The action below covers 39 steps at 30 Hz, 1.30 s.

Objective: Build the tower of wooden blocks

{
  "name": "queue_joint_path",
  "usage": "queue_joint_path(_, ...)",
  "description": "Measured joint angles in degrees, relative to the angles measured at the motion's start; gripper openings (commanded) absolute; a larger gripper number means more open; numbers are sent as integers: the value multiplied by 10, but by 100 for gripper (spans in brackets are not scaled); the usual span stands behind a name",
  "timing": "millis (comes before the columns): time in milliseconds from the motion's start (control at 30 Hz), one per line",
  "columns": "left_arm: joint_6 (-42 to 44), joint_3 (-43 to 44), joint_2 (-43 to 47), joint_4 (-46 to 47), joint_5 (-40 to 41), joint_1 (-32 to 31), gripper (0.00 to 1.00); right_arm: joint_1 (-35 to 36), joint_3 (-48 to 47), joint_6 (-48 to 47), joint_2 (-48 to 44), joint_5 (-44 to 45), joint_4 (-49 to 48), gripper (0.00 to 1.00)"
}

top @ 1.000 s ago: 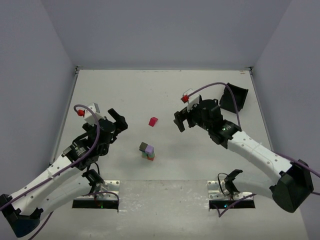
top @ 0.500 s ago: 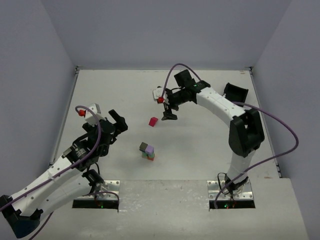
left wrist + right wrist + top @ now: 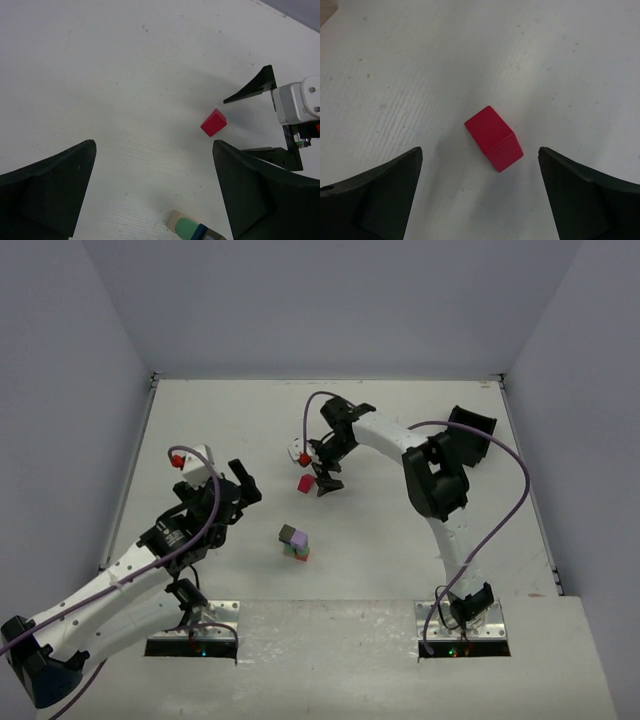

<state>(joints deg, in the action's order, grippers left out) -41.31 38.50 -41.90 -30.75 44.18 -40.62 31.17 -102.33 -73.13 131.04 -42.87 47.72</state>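
A lone red block [image 3: 306, 483] lies on the white table [image 3: 210, 420], apart from the others. My right gripper [image 3: 321, 473] hangs just over it, open, and the red block [image 3: 494, 138] lies between the spread fingers with nothing gripped. A short tower [image 3: 294, 543] of coloured wood blocks, purple uppermost and red at its foot, stands nearer the arm bases. My left gripper [image 3: 244, 486] is open and empty, left of the tower. In its wrist view the red block [image 3: 213, 122] lies ahead, and the tower's tan, green and blue blocks [image 3: 192, 230] show at the bottom edge.
A black bin [image 3: 470, 430] sits at the table's right side, behind the right arm. Grey walls close in the table on three sides. The right gripper's dark fingers [image 3: 255, 86] reach into the left wrist view beside the red block.
The right arm has swung from the table's right side leftward until its open gripper is over the red block. The left gripper has moved slightly forward. The tower and red block have not moved.
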Motion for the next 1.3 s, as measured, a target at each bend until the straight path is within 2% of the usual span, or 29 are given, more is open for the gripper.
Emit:
queue_joint_path(200,7,-1,-4,11,-1,0,100,5,-51,-6,43,-15,-9,99)
queue_joint_path(500,21,-4,-14,27,-7,0,100,7,-62,-28,59,-29,21,98)
queue_joint_path(600,25,-4,-20,30,-12,0,100,7,-51,-37,58,-37,25,90)
queue_joint_path(700,30,-4,-27,36,-20,0,100,8,-40,-43,57,-44,34,77)
queue_joint_path(1033,37,-4,-33,43,-32,0,100,9,-38,-40,57,-56,37,64)
queue_joint_path(1300,40,-7,-45,50,-37,0,100,9,-7,-19,51,-56,17,33)
